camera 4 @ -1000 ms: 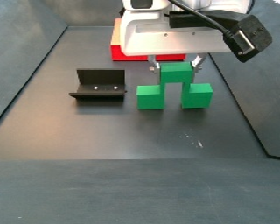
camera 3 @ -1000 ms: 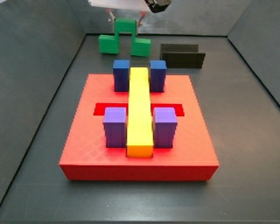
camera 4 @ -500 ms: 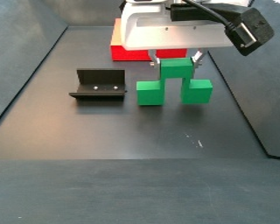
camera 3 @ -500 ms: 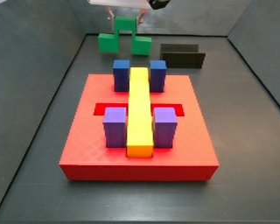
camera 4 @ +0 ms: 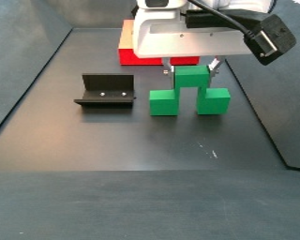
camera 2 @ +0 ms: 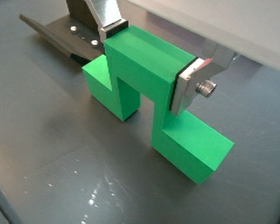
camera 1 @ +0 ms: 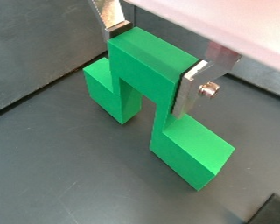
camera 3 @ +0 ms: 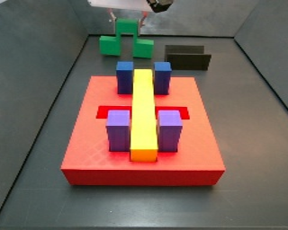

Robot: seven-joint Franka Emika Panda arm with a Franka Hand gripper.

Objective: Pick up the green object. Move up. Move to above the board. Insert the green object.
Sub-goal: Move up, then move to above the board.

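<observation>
Dark grey surface (camera 4: 127, 178), walled tray, board (camera 3: 98, 144) at the near end.
Your hand (camera 1: 154, 54) clamped the green object (camera 1: 154, 96); it sat at the same height as a second ago.

The robot's gripper (camera 4: 189, 67) hangs low at the far end of the workspace, pointing straight down from a white wrist housing. In both wrist views its two flat silver fingers (camera 1: 106, 19) (camera 2: 95, 17) stand upright and parallel, closed against opposite faces of the raised middle cube of the green object (camera 1: 152, 63) (camera 2: 149, 65). In a side view the gripper (camera 3: 130, 18) sits at the frame's top edge, mostly cropped.
</observation>
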